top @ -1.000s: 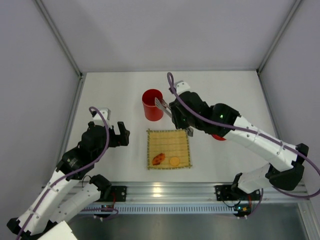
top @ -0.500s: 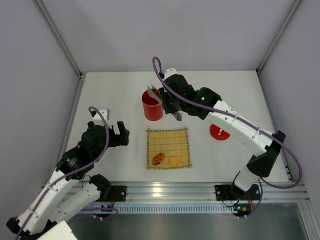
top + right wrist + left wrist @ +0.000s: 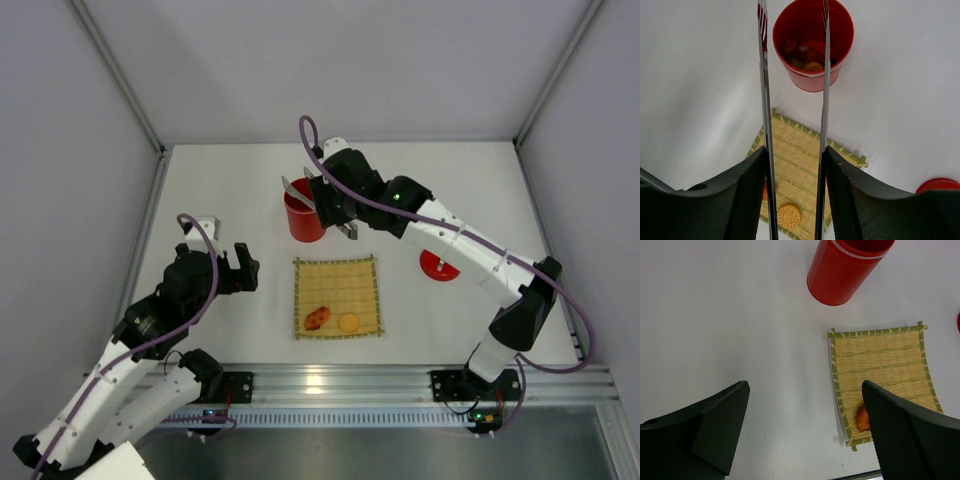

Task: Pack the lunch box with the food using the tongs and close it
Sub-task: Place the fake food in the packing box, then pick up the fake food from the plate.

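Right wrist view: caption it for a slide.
Tongs spread over the red cup, food inside; two pieces lie on the mat.

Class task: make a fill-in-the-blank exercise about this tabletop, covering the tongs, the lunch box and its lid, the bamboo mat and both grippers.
1. The right gripper holds the tongs above the lunch box, whose lid is ___.
2. Exactly ___ food pieces lie on the bamboo mat.
3. The left gripper is ___ and holds nothing.
4. In the top view, the lid lies to the ___ of the mat.

Missing words: off; two; open; right.
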{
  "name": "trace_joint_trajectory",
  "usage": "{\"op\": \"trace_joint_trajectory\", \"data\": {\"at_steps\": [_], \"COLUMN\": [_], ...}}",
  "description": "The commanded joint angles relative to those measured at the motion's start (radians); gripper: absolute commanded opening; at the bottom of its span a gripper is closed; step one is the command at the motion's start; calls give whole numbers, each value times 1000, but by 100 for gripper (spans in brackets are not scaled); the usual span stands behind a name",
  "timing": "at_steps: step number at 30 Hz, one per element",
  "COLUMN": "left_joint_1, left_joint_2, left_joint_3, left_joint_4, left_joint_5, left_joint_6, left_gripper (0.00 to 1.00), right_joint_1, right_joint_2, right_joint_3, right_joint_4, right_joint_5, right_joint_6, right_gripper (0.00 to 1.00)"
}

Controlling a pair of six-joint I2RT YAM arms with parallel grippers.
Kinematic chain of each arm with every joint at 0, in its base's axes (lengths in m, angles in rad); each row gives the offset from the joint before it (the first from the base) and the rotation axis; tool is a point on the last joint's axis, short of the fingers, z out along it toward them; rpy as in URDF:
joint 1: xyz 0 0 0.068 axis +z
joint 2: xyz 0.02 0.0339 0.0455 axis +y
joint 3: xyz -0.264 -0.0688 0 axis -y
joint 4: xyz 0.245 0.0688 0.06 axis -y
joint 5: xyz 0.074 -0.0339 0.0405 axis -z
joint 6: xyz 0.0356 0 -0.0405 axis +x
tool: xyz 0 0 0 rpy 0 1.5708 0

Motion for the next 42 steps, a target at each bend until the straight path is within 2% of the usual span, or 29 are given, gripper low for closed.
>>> {"op": "trace_joint_trajectory", "data": {"at_steps": [1, 8, 13, 15, 19, 22, 28, 33, 42], "left_joint_1": [-5, -5, -7, -5, -5, -5, -5, -5, -5], "left_joint_2": [-6, -3, -1, -6, -10, -10, -12, -18, -24], "left_joint_3": [-7, -8, -7, -7, -8, -8, -8, -8, -8], "left_joint_4": [30, 30, 30, 30, 31, 31, 33, 34, 33], "left_joint_5": [-8, -9, -5, -5, -3, -2, 1, 0, -2], "left_joint_6": [-6, -4, -4, -3, -4, -3, -3, -1, -1], "left_gripper": [99, 99, 99, 99, 99, 99, 99, 99, 99], "right_joint_1": [-15, -13, 11, 23, 100, 227, 381, 425, 442], "right_joint_2": [-5, -78, -212, -261, -394, -445, -471, -502, -621], "right_joint_3": [37, 31, -64, -149, -268, -351, -501, -601, -773], "right_joint_4": [67, 13, -36, -36, -42, -68, -111, -188, -179], "right_joint_5": [5, 23, -29, -40, 5, 52, 116, 196, 172], "right_joint_6": [-11, 14, 38, 54, 100, 147, 236, 342, 469], "right_gripper": [48, 48, 47, 46, 46, 46, 47, 48, 50]}}
